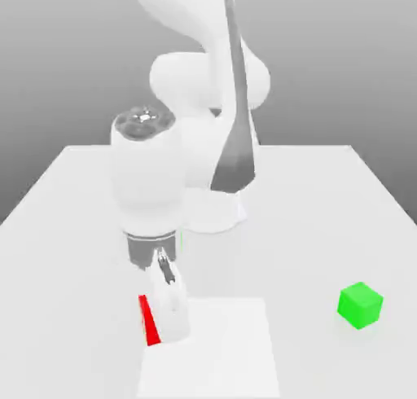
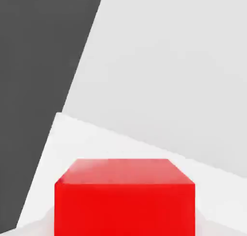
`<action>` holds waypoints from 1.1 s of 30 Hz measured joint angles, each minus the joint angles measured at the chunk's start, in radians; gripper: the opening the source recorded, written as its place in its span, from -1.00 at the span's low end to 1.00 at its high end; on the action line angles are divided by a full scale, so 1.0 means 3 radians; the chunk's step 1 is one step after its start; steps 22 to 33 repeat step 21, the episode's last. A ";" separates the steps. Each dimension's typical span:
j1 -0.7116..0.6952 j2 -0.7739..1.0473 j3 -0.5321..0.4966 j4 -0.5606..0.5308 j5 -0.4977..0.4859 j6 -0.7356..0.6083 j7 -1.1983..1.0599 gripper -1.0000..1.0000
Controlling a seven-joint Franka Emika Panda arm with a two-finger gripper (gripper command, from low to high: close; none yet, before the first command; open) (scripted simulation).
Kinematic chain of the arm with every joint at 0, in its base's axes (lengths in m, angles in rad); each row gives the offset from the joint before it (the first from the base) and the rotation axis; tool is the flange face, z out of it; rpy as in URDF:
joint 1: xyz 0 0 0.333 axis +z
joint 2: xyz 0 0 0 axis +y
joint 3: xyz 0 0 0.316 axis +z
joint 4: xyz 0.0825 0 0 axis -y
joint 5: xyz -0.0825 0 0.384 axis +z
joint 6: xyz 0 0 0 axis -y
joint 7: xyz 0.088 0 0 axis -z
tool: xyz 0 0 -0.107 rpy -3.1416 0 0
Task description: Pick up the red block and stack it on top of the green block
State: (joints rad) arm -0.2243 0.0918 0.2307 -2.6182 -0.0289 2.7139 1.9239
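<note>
The red block (image 1: 149,320) is held up above the white table near its front edge, and only a thin strip of it shows beside a white finger (image 1: 175,314). My gripper (image 1: 167,328) is lowered straight over it and shut on it. In the hand view the red block (image 2: 124,201) looms very close, with its top face and one side visible. The green block (image 1: 359,304) sits alone on the table toward the exterior view's right, well apart from the gripper.
The arm's white base (image 1: 216,210) stands at the table's middle, behind the gripper. A brighter square patch (image 1: 224,348) marks the table surface under and beside the red block. Bare table (image 1: 285,259) lies between the two blocks.
</note>
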 joint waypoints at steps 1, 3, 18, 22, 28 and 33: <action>0.0160 -0.0043 0.0099 -0.0013 0.0018 -0.0026 0.0049 -1.00; 0.0517 -0.0128 0.0281 -0.0040 0.0060 -0.0079 0.0157 -1.00; 0.1866 0.0263 0.0252 -0.0095 -0.0440 0.0319 0.0993 -1.00; 0.1887 0.0321 0.0220 -0.0094 -0.0496 0.0370 0.1033 1.00; 0.1887 0.0321 0.0220 -0.0094 -0.0496 0.0370 0.1033 1.00; 0.1887 0.0321 0.0220 -0.0094 -0.0496 0.0370 0.1033 1.00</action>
